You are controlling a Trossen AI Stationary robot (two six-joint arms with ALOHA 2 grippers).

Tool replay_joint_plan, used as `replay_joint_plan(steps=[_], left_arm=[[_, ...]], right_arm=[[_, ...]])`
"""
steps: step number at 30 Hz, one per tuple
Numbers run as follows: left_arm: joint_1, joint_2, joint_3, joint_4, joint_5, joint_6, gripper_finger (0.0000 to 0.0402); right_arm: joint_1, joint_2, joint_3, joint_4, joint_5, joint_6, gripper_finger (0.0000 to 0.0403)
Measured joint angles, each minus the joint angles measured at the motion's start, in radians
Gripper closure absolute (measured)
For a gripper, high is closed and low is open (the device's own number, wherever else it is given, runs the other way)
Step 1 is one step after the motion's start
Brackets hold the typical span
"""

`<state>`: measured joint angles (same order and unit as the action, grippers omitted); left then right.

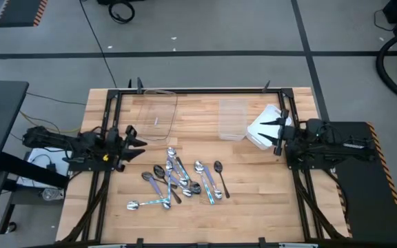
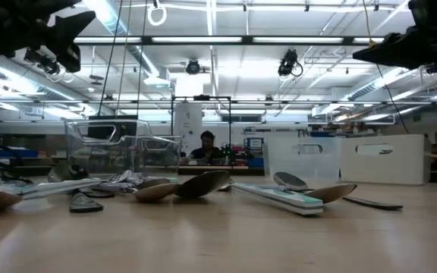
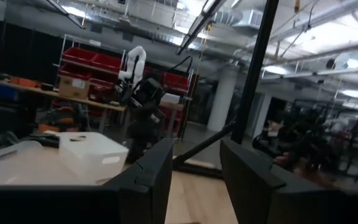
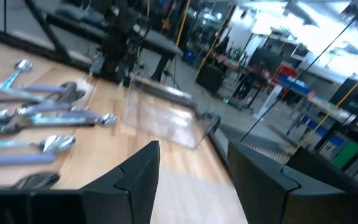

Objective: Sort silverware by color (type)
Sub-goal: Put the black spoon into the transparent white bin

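1. While the spoons (image 1: 178,179) lay in one loose heap at about six o'clock from the table's (image 1: 267,207) middle, neither arm had touched them, so by my judgement the sorting had not begun.
2. The left gripper (image 1: 138,138) hung off the wood at roughly nine o'clock, its fingers (image 3: 151,177) apart and holding nothing.
3. A clear plastic container (image 1: 156,114) stood at about eleven o'clock, empty as far as the high view showed.
4. A second clear container (image 1: 231,118) stood at about one o'clock, with a white bin (image 1: 264,131) just beside it toward the right arm.
5. The right gripper (image 1: 273,131) hovered at roughly three o'clock over the white bin, its fingers (image 4: 135,180) likewise spread and empty.
6. To do the first pick well, I judged it best to take a spoon from the heap's edge, such as the dark one (image 1: 220,176) lying at its right side, where no neighbour crossed it.
7. The fingers should close across a handle rather than a bowl, since the bowls look curved and slippery.
8. Crossed spoons in the centre risked lifting together, so they were better left for later.
9. The spoons were small; some were shiny silver with light-blue handles, others purple-handled or dark all over, and the three kinds lay mixed and overlapping.
10. One light-handled spoon stuck out at the heap's eight o'clock.
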<state>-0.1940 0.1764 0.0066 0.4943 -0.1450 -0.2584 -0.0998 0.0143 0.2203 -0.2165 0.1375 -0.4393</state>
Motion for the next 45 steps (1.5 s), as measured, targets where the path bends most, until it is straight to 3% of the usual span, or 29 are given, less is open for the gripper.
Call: replay_joint_plan(steps=[5,15,18,24,31,36,45], left_arm=[[0.000,0.000,0.000,0.013,0.000,-0.023,0.0260],[0.001,0.007,0.000,0.006,-0.001,0.037,0.0260],[0.001,0.022,0.000,0.015,-0.011,0.053,0.0260],[0.001,0.112,0.001,0.071,-0.164,0.055,0.0260],[-0.001,0.272,0.051,0.069,-0.165,0.022,0.0260],[-0.020,0.381,0.091,0.056,-0.159,0.008,0.0260],[-0.056,0.534,0.178,-0.007,-0.171,-0.033,0.0229]], right_arm=[[0.000,0.001,0.000,0.158,-0.005,0.010,0.0204],[-0.001,0.006,0.000,0.259,0.013,0.378,0.0204],[-0.001,0.006,0.000,0.253,-0.046,0.425,0.0204],[-0.001,0.021,0.000,0.227,-0.146,0.537,0.0204],[-0.001,0.084,0.000,0.305,-0.370,0.552,0.0204],[-0.001,0.149,0.000,0.311,-0.312,0.641,0.0204],[-0.001,0.449,0.000,0.367,-0.133,0.676,0.0204]])
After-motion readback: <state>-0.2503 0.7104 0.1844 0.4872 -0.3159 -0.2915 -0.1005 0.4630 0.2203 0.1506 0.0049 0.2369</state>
